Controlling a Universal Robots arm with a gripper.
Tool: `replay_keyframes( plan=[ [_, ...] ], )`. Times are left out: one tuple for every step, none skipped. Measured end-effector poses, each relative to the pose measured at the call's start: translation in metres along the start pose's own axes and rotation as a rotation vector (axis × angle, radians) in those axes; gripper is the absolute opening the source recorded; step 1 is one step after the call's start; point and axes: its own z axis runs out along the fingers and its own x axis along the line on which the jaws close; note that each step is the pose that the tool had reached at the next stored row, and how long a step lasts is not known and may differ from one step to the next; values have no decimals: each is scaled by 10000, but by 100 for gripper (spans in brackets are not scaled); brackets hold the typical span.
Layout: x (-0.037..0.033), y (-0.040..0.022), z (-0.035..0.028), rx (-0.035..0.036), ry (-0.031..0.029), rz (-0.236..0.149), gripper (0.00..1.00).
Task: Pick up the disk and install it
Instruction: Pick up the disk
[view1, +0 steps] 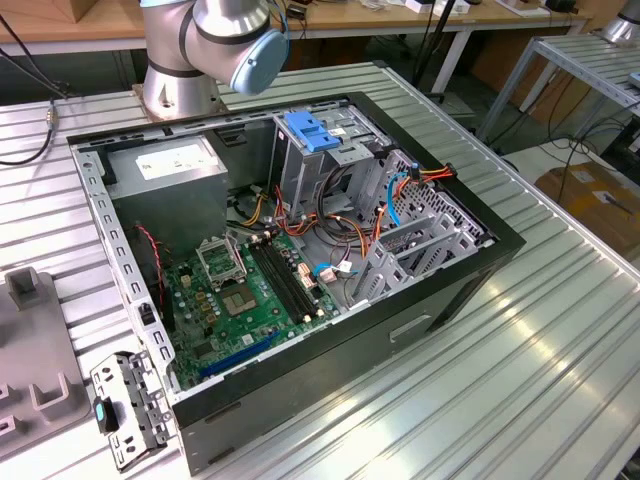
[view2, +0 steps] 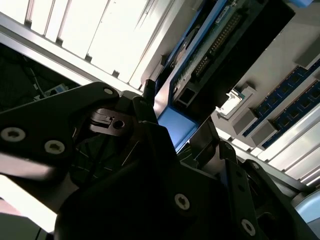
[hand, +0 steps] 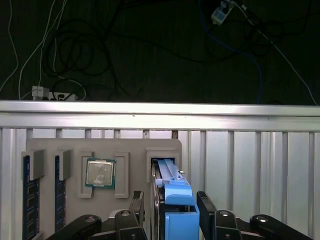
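Gripper (hand: 172, 202): sits part open astride the blue handle end of the disk (hand: 176, 187), stood on edge in a slot of the grey tray (hand: 135, 150) beside a processor chip (hand: 100, 172), apparently so as to leave both broad faces open to a pinch from either side.

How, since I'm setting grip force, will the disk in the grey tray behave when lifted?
The disk looks like a rigid slab, so it should stay stiff and is probably heavy for its size. It stands on edge in a slot of the tray, so it may tip once free. Its smooth blue plastic could slip.
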Motion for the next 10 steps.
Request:
replay_keyframes(
  plan=[
    [0,0,2,0,0,0,54],
    [0,0,5,1,0,0,54],
    [0,0,9,2,-1,-4,54],
    [0,0,11,-1,1,-55,54],
    [0,0,12,-3,3,-119,54],
    [0,0,13,-4,4,-170,54],
    [0,0,13,-4,4,-182,54],
    [0,-1,14,-3,4,-185,54],
    [0,0,14,-3,4,-186,54],
    [0,0,14,-3,4,-187,54]
  ],
)
